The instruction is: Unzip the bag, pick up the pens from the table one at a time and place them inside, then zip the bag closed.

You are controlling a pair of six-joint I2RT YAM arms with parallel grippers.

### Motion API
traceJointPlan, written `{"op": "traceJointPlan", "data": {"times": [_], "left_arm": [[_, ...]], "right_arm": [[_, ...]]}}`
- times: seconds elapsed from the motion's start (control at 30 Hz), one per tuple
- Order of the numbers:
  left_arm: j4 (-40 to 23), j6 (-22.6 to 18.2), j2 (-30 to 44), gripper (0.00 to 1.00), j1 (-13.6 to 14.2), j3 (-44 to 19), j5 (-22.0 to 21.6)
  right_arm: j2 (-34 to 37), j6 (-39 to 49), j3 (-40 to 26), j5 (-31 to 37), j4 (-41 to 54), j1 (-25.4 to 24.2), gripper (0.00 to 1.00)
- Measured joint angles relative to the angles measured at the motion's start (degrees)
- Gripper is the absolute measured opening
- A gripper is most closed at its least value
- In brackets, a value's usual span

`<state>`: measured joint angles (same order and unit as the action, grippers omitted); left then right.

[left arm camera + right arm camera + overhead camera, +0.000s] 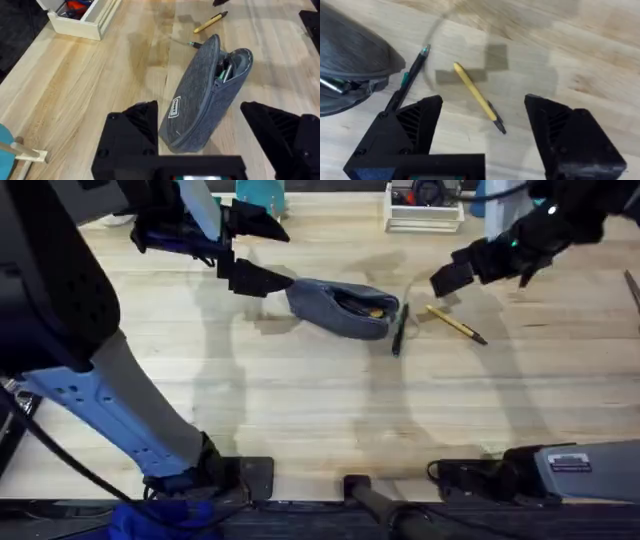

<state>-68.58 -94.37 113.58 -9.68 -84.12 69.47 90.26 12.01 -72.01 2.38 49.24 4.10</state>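
Likely light, thin and hard, that yellow pen (475, 97); best pinched mid-stick by the wide-open right gripper (482, 127). Left gripper (200, 135) spread beside soft bag (205, 95).

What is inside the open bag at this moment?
The bag is unzipped. At its mouth a few pen-like items show, one with green on it. The fabric covers whatever lies deeper. The yellow pen and dark pen lie outside on the table.

Even, bright light falls on the light wooden plank bench (300, 410), seemingly from above. Soft grey shadows of the arms lie across its middle, and blocky ones beside the slim yellow pen (476, 97). The large dark left arm near the overhead camera is blurred.
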Motion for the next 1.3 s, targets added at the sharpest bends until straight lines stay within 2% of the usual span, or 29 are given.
{"op": "traceJointPlan", "data": {"times": [0.37, 0.63, 0.73, 0.83, 0.9, 1.13, 1.23, 1.3], "left_arm": [[0.0, 0.0, 0.0, 0.994, 0.01, 0.0, 0.0], [0.0, 0.0, 0.0, 0.994, 0.01, 0.0, 0.0], [0.0, 0.0, 0.0, 0.993, -0.01, 0.0, 0.0], [0.0, 0.0, 0.0, 0.993, 0.01, 0.0, 0.0], [0.0, 0.0, 0.0, 0.993, 0.01, 0.0, 0.0], [0.0, 0.0, 0.0, 0.994, 0.01, 0.0, 0.0], [0.0, 0.0, 0.0, 0.994, 0.01, 0.0, 0.0], [-0.02, 0.0, 0.0, 0.994, 0.01, 0.0, 0.0]], "right_arm": [[2.48, 2.86, 9.81, -2.02, -8.4, 0.0, 0.996], [6.4, 3.48, 10.85, -2.04, -10.77, 0.0, 0.996], [7.26, 3.5, 10.65, -2.45, -10.89, -0.15, 0.961], [7.37, 3.55, 10.61, -2.61, -11.03, -0.15, 0.855], [7.48, 3.78, 10.54, -2.69, -11.08, -0.15, 0.72], [7.52, 3.96, 10.41, -2.68, -10.76, -0.15, 0.355], [7.52, 4.07, 10.34, -2.63, -10.48, -0.15, 0.121], [7.52, 4.09, 10.22, -2.63, -10.47, -0.15, 0.044]]}}
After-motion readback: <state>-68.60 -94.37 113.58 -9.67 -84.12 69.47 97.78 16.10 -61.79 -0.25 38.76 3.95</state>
